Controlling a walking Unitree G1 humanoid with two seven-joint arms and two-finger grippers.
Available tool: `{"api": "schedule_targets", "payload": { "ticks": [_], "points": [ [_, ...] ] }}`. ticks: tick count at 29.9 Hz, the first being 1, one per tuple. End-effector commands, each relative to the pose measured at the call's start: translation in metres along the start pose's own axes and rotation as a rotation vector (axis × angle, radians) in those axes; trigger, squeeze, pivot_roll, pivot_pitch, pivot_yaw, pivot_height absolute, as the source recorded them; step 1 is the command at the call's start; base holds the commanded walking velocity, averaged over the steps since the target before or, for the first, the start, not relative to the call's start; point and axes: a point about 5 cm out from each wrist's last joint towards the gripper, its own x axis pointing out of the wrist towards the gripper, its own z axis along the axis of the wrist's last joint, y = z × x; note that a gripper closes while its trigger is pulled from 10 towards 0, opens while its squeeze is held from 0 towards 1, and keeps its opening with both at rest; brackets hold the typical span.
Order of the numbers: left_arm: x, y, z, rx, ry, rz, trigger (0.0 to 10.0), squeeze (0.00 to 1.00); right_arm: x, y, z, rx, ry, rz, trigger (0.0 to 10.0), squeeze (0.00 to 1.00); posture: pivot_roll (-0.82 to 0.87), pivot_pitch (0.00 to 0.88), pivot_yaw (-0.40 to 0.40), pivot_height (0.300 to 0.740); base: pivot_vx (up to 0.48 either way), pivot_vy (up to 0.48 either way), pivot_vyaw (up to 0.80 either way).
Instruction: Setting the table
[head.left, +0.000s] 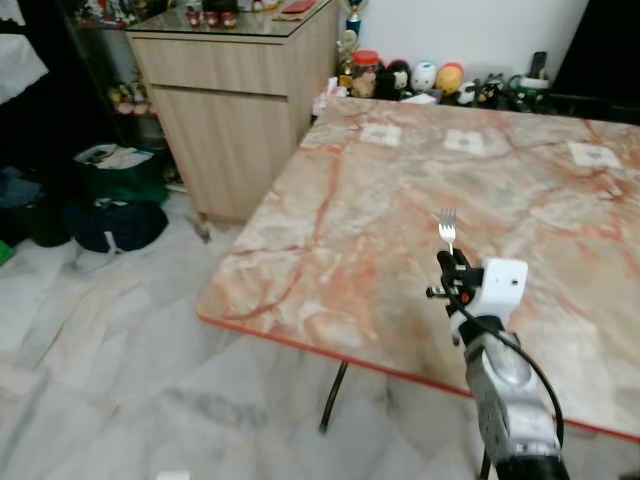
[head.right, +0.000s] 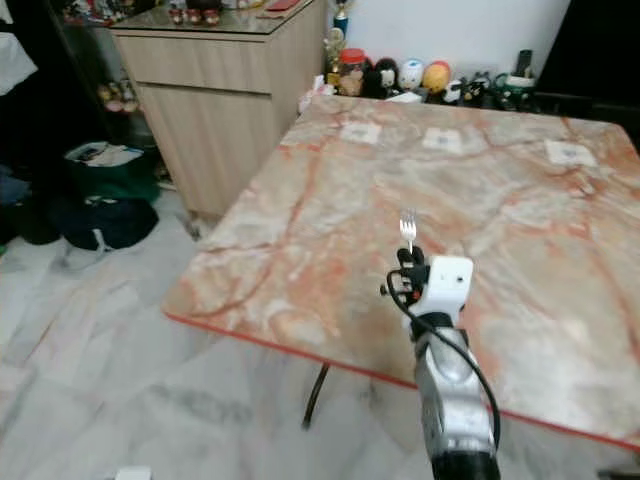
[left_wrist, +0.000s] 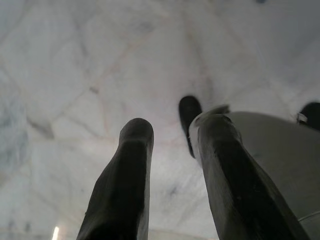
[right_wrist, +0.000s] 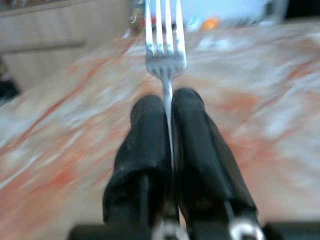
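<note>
Right claw (right_wrist: 168, 107) on fork (right_wrist: 165, 45); no legible writing.

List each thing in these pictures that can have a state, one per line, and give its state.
Fork: held level, tines forward, above the table.
Right pincer: shut on the fork's handle.
Left pincer: open, holding nothing, aimed at the marble floor.
Table: no dishes or cutlery set yet; three small square mats lie along its far side.
Cabinet: door and drawer closed.
</note>
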Motion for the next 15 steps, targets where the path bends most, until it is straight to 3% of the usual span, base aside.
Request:
{"api": "schedule_targets", "payload": {
  "ticks": [1, 14, 15],
  "points": [
    [0.0, -0.003, -0.001, 0.006, 0.004, -0.009, 10.0, 0.0, -0.002, -0.007, 0.004, 0.0, -0.015, -0.035, 10.0, 0.0, -0.06, 0.01, 0.016, 0.74, 0.0, -0.48, -0.54],
    [0.0, -0.003, 0.0, 0.004, 0.001, -0.007, 10.0, 0.0, 0.0, 0.004, 0.008, -0.001, -0.04, -0.056, 10.0, 0.0, -0.07, 0.008, 0.015, 0.74, 0.0, -0.48, 0.0],
    [0.0, -0.003, 0.0, 0.004, 0.001, -0.008, 10.0, 0.0, -0.001, 0.004, 0.008, 0.014, -0.037, -0.061, 10.0, 0.0, -0.07, 0.005, 0.018, 0.74, 0.0, -0.48, -0.8]
  ]
}}
